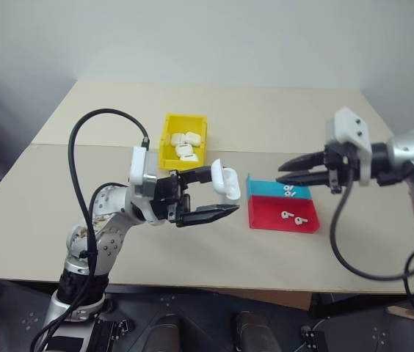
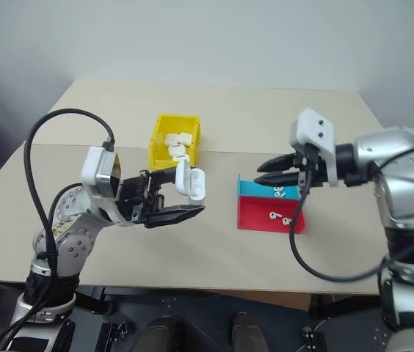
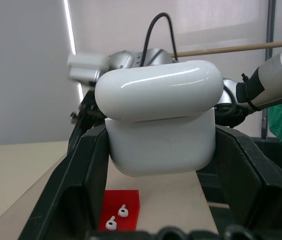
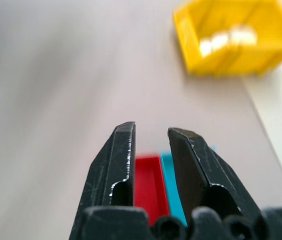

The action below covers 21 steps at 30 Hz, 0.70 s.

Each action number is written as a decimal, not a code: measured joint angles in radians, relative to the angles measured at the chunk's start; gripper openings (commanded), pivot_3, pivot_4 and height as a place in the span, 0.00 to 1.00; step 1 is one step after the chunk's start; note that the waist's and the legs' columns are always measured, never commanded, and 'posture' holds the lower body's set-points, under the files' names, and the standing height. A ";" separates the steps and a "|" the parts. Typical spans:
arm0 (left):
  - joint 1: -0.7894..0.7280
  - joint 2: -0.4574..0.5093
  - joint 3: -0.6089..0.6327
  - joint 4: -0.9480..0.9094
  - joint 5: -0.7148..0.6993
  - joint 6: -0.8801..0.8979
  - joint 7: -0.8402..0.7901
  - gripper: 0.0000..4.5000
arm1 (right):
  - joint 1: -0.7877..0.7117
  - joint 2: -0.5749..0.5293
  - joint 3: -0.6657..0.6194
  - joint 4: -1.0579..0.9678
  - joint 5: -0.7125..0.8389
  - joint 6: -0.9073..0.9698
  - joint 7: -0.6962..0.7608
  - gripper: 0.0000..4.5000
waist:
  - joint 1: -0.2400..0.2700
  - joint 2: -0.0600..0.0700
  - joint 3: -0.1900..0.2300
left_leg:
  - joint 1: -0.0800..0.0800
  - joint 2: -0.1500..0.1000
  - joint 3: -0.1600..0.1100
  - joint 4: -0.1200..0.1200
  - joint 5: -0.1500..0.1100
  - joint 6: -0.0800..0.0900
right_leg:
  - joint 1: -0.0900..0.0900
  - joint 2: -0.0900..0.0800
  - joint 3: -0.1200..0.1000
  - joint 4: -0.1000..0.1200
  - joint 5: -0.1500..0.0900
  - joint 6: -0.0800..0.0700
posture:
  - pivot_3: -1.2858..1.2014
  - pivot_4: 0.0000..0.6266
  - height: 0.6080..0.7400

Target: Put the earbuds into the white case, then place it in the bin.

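The white case (image 3: 158, 117) at the centre of the left wrist view looks like smooth, glossy plastic, with a bright sheen along its lid; the fingers (image 3: 253, 175) either side of it are matt black plastic; the right gripper's fingers (image 4: 118, 160) show fine pale scuffs on their inner edges; the bin (image 1: 169, 139), upper centre of the left eye view, is bright, smooth yellow plastic; the tray (image 1: 262, 216) beside it looks like matt red and teal plastic; the table (image 1: 60, 198) is a dull, smooth beige surface; the earbuds (image 3: 117, 217) are shiny white plastic.
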 measured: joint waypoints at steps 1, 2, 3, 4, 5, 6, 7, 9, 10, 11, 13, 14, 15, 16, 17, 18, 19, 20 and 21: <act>-0.007 0.003 0.001 0.008 -0.004 0.002 -0.008 0.63 | 0.052 -0.024 0.006 -0.035 0.000 0.002 -0.014 0.32 | -0.001 0.000 0.000 | 0.000 0.000 0.001 0.000 0.000 0.000 | 0.000 0.000 0.001 0.000 0.000 0.000 | 0.52 0.24 1.00; -0.011 0.006 0.000 0.011 -0.008 0.002 -0.013 0.63 | 0.070 -0.024 0.023 -0.036 -0.006 0.002 -0.017 0.32 | -0.008 0.000 0.000 | 0.001 -0.001 0.003 0.000 0.000 0.000 | -0.001 0.000 0.003 0.001 0.000 0.000 | 0.52 0.24 1.00; -0.022 0.006 -0.003 0.019 -0.009 0.005 -0.025 0.63 | 0.086 -0.059 0.072 -0.045 -0.050 -0.026 -0.029 0.32 | -0.015 0.001 0.000 | 0.001 0.000 0.003 0.000 0.000 0.000 | -0.001 0.001 0.003 0.001 0.000 0.000 | 0.52 0.24 1.00; -0.029 0.012 -0.002 0.023 -0.014 0.005 -0.034 0.63 | 0.093 -0.084 0.141 -0.035 -0.127 -0.075 -0.049 0.32 | -0.020 0.001 0.000 | 0.002 0.000 0.004 0.000 0.000 0.000 | -0.001 0.002 0.003 0.001 0.000 0.000 | 0.52 0.24 1.00; -0.031 0.012 -0.003 0.025 -0.015 0.006 -0.038 0.63 | 0.092 -0.086 0.187 -0.017 -0.173 -0.106 -0.064 0.32 | -0.023 0.001 0.000 | 0.002 0.000 0.004 0.000 0.000 0.000 | -0.001 0.002 0.004 0.001 0.000 0.000 | 0.52 0.24 1.00; -0.032 0.012 -0.003 0.028 -0.016 0.007 -0.042 0.63 | 0.090 -0.085 0.230 0.005 -0.217 -0.134 -0.079 0.32 | -0.025 0.001 0.000 | 0.002 0.000 0.004 0.000 0.000 0.000 | -0.002 0.002 0.004 0.001 0.000 0.000 | 0.52 0.24 1.00; -0.033 0.013 -0.003 0.032 -0.017 0.007 -0.045 0.63 | 0.077 -0.077 0.283 0.041 -0.268 -0.169 -0.094 0.32 | -0.026 0.001 0.000 | 0.002 0.000 0.004 0.000 0.000 0.000 | -0.002 0.002 0.004 0.002 0.000 0.000 | 0.52 0.24 1.00; -0.032 0.013 -0.004 0.035 -0.017 0.007 -0.045 0.63 | 0.043 -0.048 0.359 0.118 -0.337 -0.223 -0.111 0.32 | -0.028 0.001 0.000 | 0.001 0.000 0.004 0.000 0.000 0.000 | -0.002 0.002 0.004 0.002 0.000 0.000 | 0.52 0.24 1.00; -0.031 0.013 -0.003 0.034 -0.017 0.007 -0.043 0.63 | 0.025 -0.035 0.384 0.150 -0.357 -0.247 -0.110 0.32 | -0.028 0.001 0.000 | 0.001 0.000 0.004 0.000 0.000 0.000 | -0.002 0.002 0.004 0.001 0.000 0.000 | 0.52 0.24 1.00; -0.031 0.012 -0.004 0.034 -0.017 0.007 -0.041 0.63 | 0.012 -0.024 0.396 0.177 -0.369 -0.265 -0.109 0.32 | -0.026 0.001 0.000 | 0.000 0.000 0.004 0.000 0.000 0.000 | -0.003 0.002 0.004 0.001 0.000 0.000 | 0.52 0.24 1.00; -0.028 0.013 -0.003 0.032 -0.017 0.008 -0.038 0.63 | -0.010 -0.012 0.414 0.220 -0.386 -0.295 -0.104 0.40 | -0.021 0.001 0.000 | 0.000 0.000 0.004 0.000 0.000 0.000 | -0.003 0.002 0.004 0.001 0.000 0.000 | 0.52 0.24 1.00; -0.020 0.016 -0.001 0.025 -0.017 0.008 -0.033 0.63 | -0.025 -0.003 0.423 0.245 -0.400 -0.308 -0.101 0.43 | -0.020 0.001 0.000 | 0.000 0.000 0.004 0.000 0.000 0.000 | -0.003 0.001 0.004 0.000 0.000 0.000 | 0.52 0.24 1.00; -0.011 0.019 0.000 0.015 -0.017 0.008 -0.027 0.63 | -0.041 0.009 0.428 0.275 -0.410 -0.320 -0.101 0.51 | -0.019 0.001 0.000 | 0.000 0.000 0.004 0.000 0.000 0.000 | -0.003 0.001 0.004 0.000 0.000 0.000 | 0.52 0.24 1.00; -0.006 0.020 0.000 0.009 -0.017 0.008 -0.020 0.63 | -0.055 0.015 0.437 0.301 -0.423 -0.329 -0.100 0.51 | -0.018 0.001 0.000 | 0.000 0.000 0.004 0.000 0.000 0.000 | -0.003 0.001 0.004 0.000 0.000 0.000 | 0.52 0.24 1.00; -0.005 0.020 0.000 0.006 -0.017 0.008 -0.016 0.63 | -0.058 0.017 0.441 0.314 -0.435 -0.336 -0.100 0.51 | -0.017 0.001 0.000 | 0.000 0.000 0.004 0.000 0.000 0.000 | -0.003 0.001 0.004 0.000 0.000 0.000 | 0.52 0.24 1.00; -0.004 0.022 0.001 0.001 -0.017 0.008 -0.012 0.63 | -0.061 0.018 0.450 0.333 -0.449 -0.354 -0.100 0.51 | -0.014 0.001 0.000 | 0.000 0.000 0.004 0.000 0.000 0.000 | -0.003 0.001 0.003 0.000 0.000 0.000 | 0.52 0.24 1.00; -0.002 0.025 0.001 -0.005 -0.017 0.008 -0.008 0.63 | -0.063 0.021 0.460 0.348 -0.462 -0.371 -0.100 0.51 | -0.013 0.001 0.000 | 0.000 0.000 0.004 0.000 0.000 0.000 | -0.003 0.001 0.003 0.001 0.000 0.000 | 0.52 0.24 1.00; -0.002 0.027 0.002 -0.007 -0.017 0.008 -0.005 0.63 | -0.063 0.023 0.466 0.359 -0.473 -0.382 -0.099 0.51 | -0.013 0.001 0.000 | 0.000 0.000 0.004 0.000 0.000 0.000 | -0.003 0.001 0.003 0.001 0.000 0.000 | 0.52 0.24 1.00; 0.001 0.028 0.002 -0.008 -0.017 0.008 -0.002 0.63 | -0.063 0.025 0.468 0.374 -0.479 -0.395 -0.095 0.51 | -0.013 0.001 0.000 | 0.000 0.000 0.004 0.000 0.000 0.000 | -0.003 0.001 0.003 0.001 0.000 0.000 | 0.52 0.24 1.00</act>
